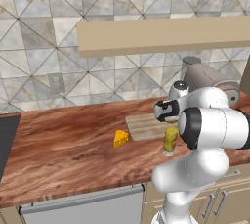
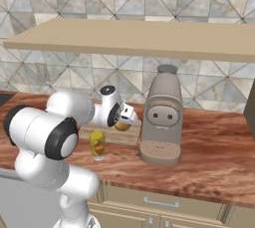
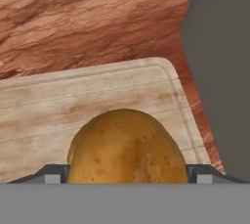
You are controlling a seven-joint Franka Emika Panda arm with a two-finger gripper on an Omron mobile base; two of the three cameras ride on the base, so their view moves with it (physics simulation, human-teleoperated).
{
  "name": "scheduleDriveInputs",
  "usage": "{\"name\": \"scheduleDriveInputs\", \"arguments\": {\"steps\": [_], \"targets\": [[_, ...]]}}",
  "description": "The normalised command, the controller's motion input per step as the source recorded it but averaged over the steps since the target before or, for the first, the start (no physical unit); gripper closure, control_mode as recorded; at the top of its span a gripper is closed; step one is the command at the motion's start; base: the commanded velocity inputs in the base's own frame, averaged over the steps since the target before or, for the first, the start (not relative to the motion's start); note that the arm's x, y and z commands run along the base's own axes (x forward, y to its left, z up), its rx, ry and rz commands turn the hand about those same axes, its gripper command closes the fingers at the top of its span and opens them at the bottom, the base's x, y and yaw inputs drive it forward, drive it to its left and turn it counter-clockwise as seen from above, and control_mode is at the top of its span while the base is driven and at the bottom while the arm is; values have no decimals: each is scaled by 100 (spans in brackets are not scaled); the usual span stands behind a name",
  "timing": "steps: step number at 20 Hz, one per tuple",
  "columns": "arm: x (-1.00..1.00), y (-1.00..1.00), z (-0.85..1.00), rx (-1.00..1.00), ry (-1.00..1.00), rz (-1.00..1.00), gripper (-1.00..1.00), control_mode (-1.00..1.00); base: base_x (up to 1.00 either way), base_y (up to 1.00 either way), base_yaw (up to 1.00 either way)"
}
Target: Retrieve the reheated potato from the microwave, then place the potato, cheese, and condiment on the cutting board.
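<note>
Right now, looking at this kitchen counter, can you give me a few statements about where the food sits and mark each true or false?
1. The potato is over the cutting board. True.
2. The cheese lies on the cutting board. False: it sits on the counter beside the board.
3. The condiment stands upright on the counter. True.
4. The condiment bottle has tipped over. False: it is upright.
5. A coffee machine stands near the board. True.
</note>
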Motion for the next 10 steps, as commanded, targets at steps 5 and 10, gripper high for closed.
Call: {"name": "scheduleDriveInputs", "arguments": {"steps": [5,10], "targets": [[13,-15,-17,0,-2,-9,100,-100,0,0,0],[9,-5,-16,2,0,-7,100,-100,0,0,0]]}}
